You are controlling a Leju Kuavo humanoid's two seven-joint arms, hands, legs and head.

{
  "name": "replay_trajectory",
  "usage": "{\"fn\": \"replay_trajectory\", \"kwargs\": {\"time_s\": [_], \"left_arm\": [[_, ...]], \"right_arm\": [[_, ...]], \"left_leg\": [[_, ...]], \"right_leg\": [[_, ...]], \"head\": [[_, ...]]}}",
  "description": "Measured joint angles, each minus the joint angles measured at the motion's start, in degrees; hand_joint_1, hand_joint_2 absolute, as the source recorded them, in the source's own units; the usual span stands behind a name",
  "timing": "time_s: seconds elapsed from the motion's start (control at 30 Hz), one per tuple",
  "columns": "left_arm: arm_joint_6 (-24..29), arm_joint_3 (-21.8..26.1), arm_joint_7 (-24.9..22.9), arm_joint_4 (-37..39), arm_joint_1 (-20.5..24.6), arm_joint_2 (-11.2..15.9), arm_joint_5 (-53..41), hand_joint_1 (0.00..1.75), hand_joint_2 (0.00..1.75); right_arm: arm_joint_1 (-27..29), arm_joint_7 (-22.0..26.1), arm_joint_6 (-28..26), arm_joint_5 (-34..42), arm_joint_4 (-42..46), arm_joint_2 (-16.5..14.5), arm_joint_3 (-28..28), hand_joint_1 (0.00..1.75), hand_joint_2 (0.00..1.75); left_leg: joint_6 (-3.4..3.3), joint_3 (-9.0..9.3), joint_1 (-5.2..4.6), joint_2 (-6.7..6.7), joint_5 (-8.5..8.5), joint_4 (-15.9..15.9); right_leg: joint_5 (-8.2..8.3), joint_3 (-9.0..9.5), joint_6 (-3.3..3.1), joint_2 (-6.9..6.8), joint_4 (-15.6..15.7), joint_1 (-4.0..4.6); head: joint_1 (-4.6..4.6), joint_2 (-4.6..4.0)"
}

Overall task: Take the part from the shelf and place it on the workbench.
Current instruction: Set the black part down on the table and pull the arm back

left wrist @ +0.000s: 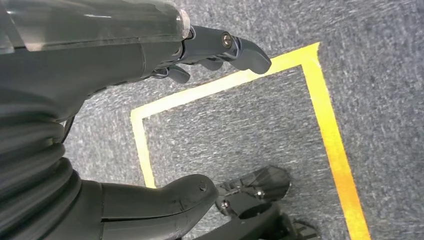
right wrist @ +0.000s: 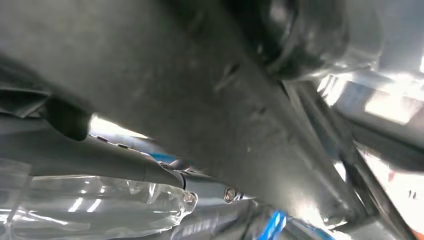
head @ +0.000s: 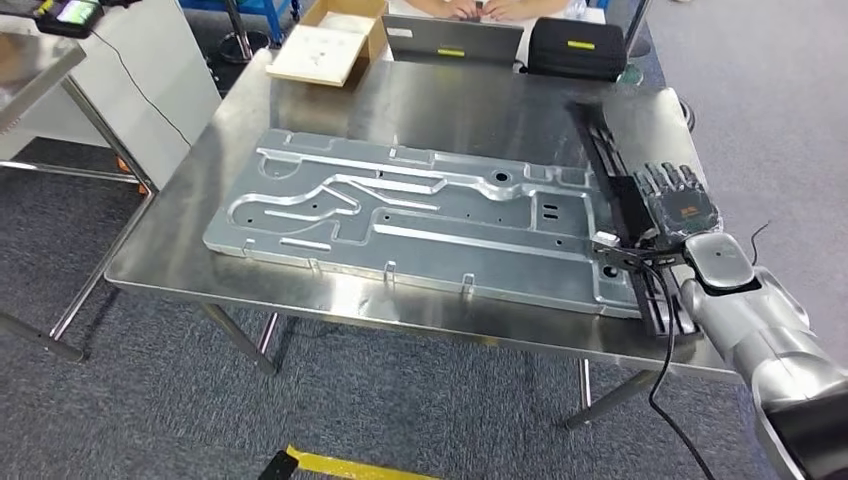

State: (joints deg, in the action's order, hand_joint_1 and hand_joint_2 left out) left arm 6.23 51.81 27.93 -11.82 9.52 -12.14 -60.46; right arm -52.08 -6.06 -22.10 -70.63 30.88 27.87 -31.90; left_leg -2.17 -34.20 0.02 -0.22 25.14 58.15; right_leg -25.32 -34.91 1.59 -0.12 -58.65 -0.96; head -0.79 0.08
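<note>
Fingers (head: 668, 180) of right hand (head: 678, 212) along black part's right side, grip unclear; left hand (left wrist: 150, 125) empty, spread.

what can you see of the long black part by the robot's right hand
The long black part is a narrow, flat, dark rail with ribbed or slotted detail. It is over the steel workbench's right side, covering part of the big grey metal plate's right end, its near end reaching the table's front edge. The right hand is at its right side, near the middle; whether it grips is unclear.
</note>
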Motion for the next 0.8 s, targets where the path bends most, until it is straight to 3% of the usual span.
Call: {"fn": "replay_trajectory", "kwargs": {"time_s": [0.07, 0.13, 0.23, 0.27, 0.3, 0.33, 0.4, 0.47, 0.57, 0.63, 0.67, 0.73, 0.77, 0.8], "left_arm": [[0.1, 0.0, -0.1, 0.0, -0.1, 0.0, -0.1, 0.0, 1.75], [0.1, 0.0, -0.1, 0.0, -0.2, 0.1, -0.2, 0.0, 1.75], [-0.2, -0.1, -0.2, 0.0, -0.2, 0.1, -0.4, 0.0, 1.75], [-0.3, -0.1, -0.2, 0.0, -0.2, 0.1, -0.5, 0.0, 1.75], [-0.3, -0.1, -0.2, 0.0, -0.2, 0.1, -0.6, 0.0, 1.75], [-0.4, -0.1, -0.3, 0.0, -0.2, 0.1, -0.6, 0.0, 1.75], [-0.5, -0.1, -0.3, 0.0, -0.1, 0.2, -0.7, 0.0, 1.75], [-0.6, -0.1, -0.3, 0.0, 0.0, 0.4, -0.6, 0.0, 1.75], [-0.7, -0.1, -0.3, 0.0, -0.2, 0.5, -0.4, 0.0, 1.75], [-0.8, -0.1, -0.3, 0.0, -0.3, 0.6, -0.2, 0.0, 1.75], [-0.9, -0.1, -0.3, 0.0, -0.3, 0.6, -0.1, 0.0, 1.75], [-0.9, -0.1, -0.3, 0.0, -0.5, 0.6, 0.0, 0.0, 1.75], [-1.0, -0.1, -0.3, 0.0, -0.5, 0.6, 0.0, 0.0, 1.75], [-1.0, -0.1, -0.3, 0.0, -0.6, 0.6, 0.0, 0.0, 1.75]], "right_arm": [[0.2, 0.1, -5.6, -2.9, -0.1, -0.2, 1.1, 0.0, 0.87], [0.1, 3.3, -8.7, -3.1, 0.5, -0.3, 2.6, 0.0, 1.75], [-0.8, 12.2, -3.7, 0.7, 2.9, -0.6, 5.9, 0.0, 1.75], [-1.5, 14.1, -1.1, 1.2, 3.7, -0.7, 6.6, 0.0, 1.75], [-2.5, 15.0, 1.0, 1.2, 4.5, -0.7, 7.0, 0.0, 1.31], [-3.9, 15.6, 2.8, 0.5, 5.4, -0.7, 7.2, 0.0, 0.87], [-7.5, 16.7, 6.0, -0.9, 6.9, -0.7, 7.2, 0.0, 0.0], [-11.8, 18.0, 9.1, -2.0, 8.1, -0.7, 7.2, 0.0, 0.0], [-18.6, 19.6, 15.4, -1.5, 10.0, -0.7, 7.0, 0.0, 0.0], [-23.5, 20.3, 20.8, -0.5, 11.2, -0.7, 6.4, 0.0, 0.0], [-26.0, 20.5, 22.8, 0.1, 11.6, -0.7, 5.9, 0.0, 0.0], [-30.0, 20.4, 25.1, 1.2, 12.4, -0.6, 4.5, 0.0, 0.0], [-31.3, 20.3, 25.4, 1.8, 12.7, -0.6, 3.8, 0.0, 0.0], [-32.2, 20.1, 25.4, 2.1, 13.0, -0.5, 3.1, 0.0, 0.0]], "left_leg": [[0.6, -0.19, 0.0, -0.05, 0.03, 0.0], [1.2, -1.08, 0.04, -0.03, 1.65, 2.1], [1.8, -5.95, 0.21, 0.0, 7.07, 12.9], [1.87, -7.44, 0.23, 0.0, 8.03, 16.0], [1.86, -8.03, 0.23, 0.01, 7.87, 17.2], [1.7, -7.42, 0.23, 0.01, 6.54, 15.9], [0.95, -3.85, 0.07, 0.0, 2.6, 8.2], [0.24, -0.93, -0.21, 0.05, 0.5, 1.9], [-0.27, -0.4, -0.33, 0.11, -0.02, 0.2], [-0.8, -0.29, -0.14, 0.15, -0.68, -0.7], [-1.0, -0.3, 0.0, 0.17, -0.95, -1.1], [-1.15, -0.45, 0.03, 0.16, -1.07, -1.1], [-1.13, -0.42, 0.09, 0.16, -1.03, -1.1], [-1.07, -0.32, 0.19, 0.16, -0.95, -1.0]], "right_leg": [[0.25, -0.16, -0.67, -0.03, 0.1, -0.04], [0.44, 0.0, -1.49, -0.1, 0.4, -0.28], [0.5, -0.02, -2.26, -0.12, 0.4, -0.1], [0.48, -0.1, -2.33, -0.07, 0.3, 0.02], [0.46, -0.16, -2.38, 0.0, 0.2, 0.12], [0.42, -0.21, -2.4, 0.09, 0.0, 0.21], [0.35, -0.29, -2.38, 0.22, -0.2, 0.39], [0.38, -0.53, -2.1, 0.31, -0.3, 0.56], [0.52, -0.9, -1.22, 0.32, -0.3, 0.4], [-0.81, -1.42, -0.67, 0.24, -1.5, 0.29], [-2.47, -2.33, -0.48, 0.2, -3.7, 0.26], [-6.51, -5.3, -0.12, 0.2, -11.0, 0.14], [-7.7, -6.71, 0.09, 0.19, -14.4, 0.07], [-7.75, -7.39, 0.3, 0.19, -16.2, -0.04]], "head": [[0.01, -0.01], [0.04, 0.0], [0.08, 0.0], [0.07, -0.01], [0.08, 0.0], [0.08, -0.01], [0.08, 0.0], [0.07, -0.01], [0.07, 0.0], [0.05, 0.0], [0.03, -0.01], [0.04, 0.0], [0.03, 0.0], [0.04, 0.0]]}}
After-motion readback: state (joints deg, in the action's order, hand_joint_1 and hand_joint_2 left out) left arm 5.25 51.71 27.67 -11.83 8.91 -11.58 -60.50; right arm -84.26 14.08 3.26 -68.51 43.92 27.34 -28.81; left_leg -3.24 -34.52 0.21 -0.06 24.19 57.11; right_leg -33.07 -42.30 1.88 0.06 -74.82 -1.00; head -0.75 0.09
